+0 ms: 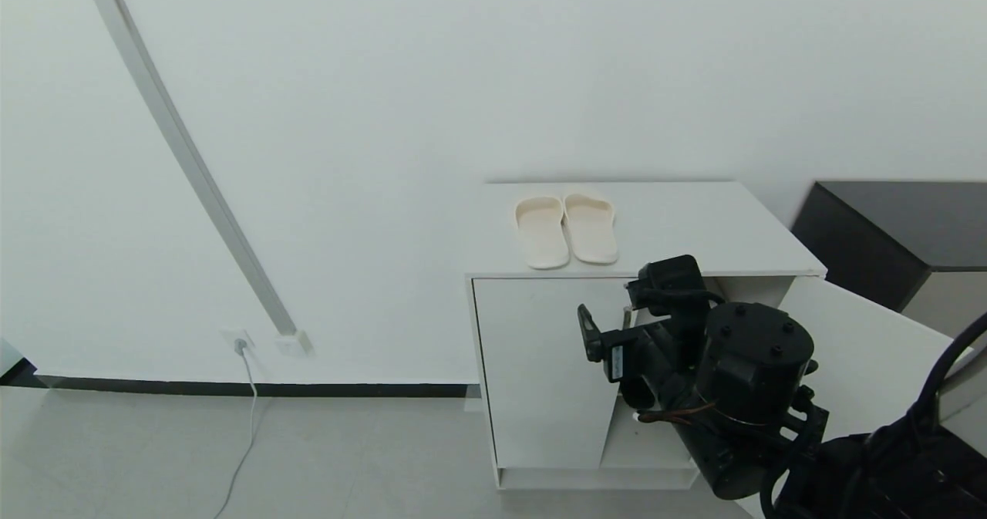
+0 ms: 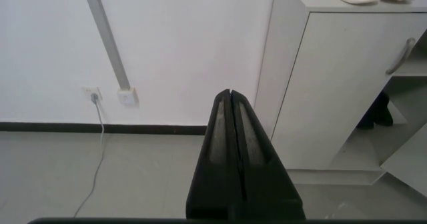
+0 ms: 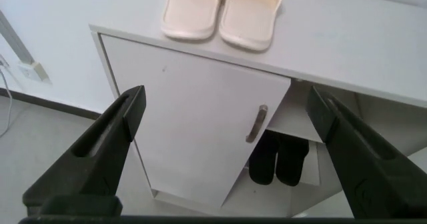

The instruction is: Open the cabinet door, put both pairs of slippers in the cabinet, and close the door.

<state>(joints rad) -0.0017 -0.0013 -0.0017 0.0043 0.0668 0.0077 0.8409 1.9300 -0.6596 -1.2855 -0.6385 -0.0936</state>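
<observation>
Cream slippers [image 1: 567,230] side by side on cabinet [image 1: 694,226] top, above right pincer [image 3: 225,97], which gapes wide and empty before left door [image 3: 193,111], black slippers [image 3: 279,159] inside cabinet below it, right door [image 1: 864,349] standing open, left pincer [image 2: 230,99] pressed closed, empty

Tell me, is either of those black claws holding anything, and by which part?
Nothing is held. The right gripper is open before the white cabinet door; the left gripper is shut on nothing. The cream slippers lie untouched on the cabinet top.
</observation>
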